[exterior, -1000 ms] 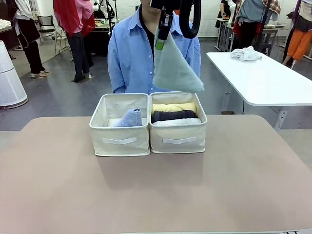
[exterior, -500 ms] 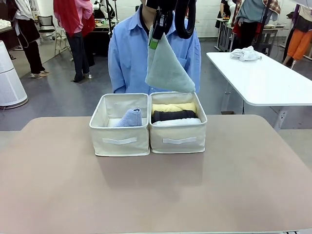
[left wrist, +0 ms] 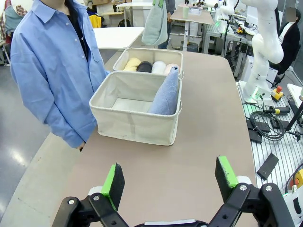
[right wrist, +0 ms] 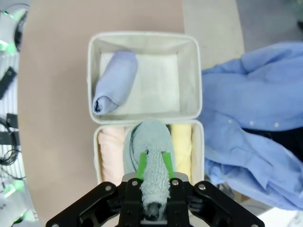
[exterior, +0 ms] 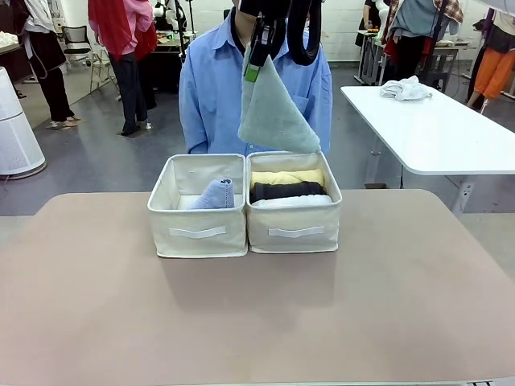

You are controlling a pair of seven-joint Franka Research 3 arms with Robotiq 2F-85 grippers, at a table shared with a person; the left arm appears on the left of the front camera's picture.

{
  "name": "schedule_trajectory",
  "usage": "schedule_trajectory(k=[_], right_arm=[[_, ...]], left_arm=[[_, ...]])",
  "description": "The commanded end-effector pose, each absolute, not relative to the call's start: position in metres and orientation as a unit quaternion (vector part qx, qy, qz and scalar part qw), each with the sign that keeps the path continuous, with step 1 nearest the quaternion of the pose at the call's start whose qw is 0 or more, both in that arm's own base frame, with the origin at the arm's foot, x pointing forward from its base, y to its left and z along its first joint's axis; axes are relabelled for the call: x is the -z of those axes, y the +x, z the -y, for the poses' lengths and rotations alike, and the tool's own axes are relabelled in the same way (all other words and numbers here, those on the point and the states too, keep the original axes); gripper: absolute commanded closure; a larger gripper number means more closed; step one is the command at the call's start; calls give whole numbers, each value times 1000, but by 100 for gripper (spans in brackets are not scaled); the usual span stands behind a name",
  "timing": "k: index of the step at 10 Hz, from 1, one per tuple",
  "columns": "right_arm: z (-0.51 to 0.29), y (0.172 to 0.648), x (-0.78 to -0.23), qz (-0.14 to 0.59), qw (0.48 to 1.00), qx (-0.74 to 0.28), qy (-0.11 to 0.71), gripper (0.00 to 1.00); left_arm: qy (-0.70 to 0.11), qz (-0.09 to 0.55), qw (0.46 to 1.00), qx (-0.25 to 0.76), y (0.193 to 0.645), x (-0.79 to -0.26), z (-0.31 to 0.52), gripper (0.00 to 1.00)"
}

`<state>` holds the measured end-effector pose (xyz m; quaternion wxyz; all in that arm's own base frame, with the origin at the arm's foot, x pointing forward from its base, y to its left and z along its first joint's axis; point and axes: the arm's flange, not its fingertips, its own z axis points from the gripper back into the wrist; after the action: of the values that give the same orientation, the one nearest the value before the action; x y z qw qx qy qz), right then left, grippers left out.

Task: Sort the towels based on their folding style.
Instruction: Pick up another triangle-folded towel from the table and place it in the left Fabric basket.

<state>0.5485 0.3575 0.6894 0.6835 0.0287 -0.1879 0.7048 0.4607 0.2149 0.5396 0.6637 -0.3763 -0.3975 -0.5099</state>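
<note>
My right gripper (exterior: 256, 67) is shut on the tip of a grey-green cone towel (exterior: 273, 112), which hangs high over the seam between two beige boxes. Looking down from the right wrist, the gripper (right wrist: 152, 163) and towel (right wrist: 150, 146) sit above the box of rolls. The left box (exterior: 197, 233) holds a grey-blue cone towel (exterior: 216, 195). In the right box (exterior: 294, 232) lie a yellow roll (exterior: 286, 177), a dark grey roll (exterior: 286, 190) and a white roll (exterior: 290, 202); a pink roll (right wrist: 110, 151) lies there too. My left gripper (left wrist: 169, 176) stands open, high over the table, short of the boxes.
A person in a blue shirt (exterior: 213, 88) stands at the far edge right behind the boxes. A white side table (exterior: 434, 137) with a white rag (exterior: 405, 88) is at the back right. Bare brown tabletop (exterior: 257, 314) stretches in front of the boxes.
My right gripper has carried the grey-green cone towel a little to the left, from above the right box toward the seam. The boxes and left gripper have not moved.
</note>
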Motion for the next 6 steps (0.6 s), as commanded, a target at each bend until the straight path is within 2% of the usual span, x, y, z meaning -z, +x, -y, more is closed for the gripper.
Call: schedule_trajectory(k=[1,4,6], right_arm=[[-391,543,-683,206,679,-703,42,85],[-419,541,-682,241,681,-688,65,85],[-434,546,-671,260,700,-661,73,85]], left_arm=[[-376,396,664,510,459,-540,-216,0],[-376,396,664,510,459,-540,-216,0],[-376,396,664,510,459,-540,-216,0]])
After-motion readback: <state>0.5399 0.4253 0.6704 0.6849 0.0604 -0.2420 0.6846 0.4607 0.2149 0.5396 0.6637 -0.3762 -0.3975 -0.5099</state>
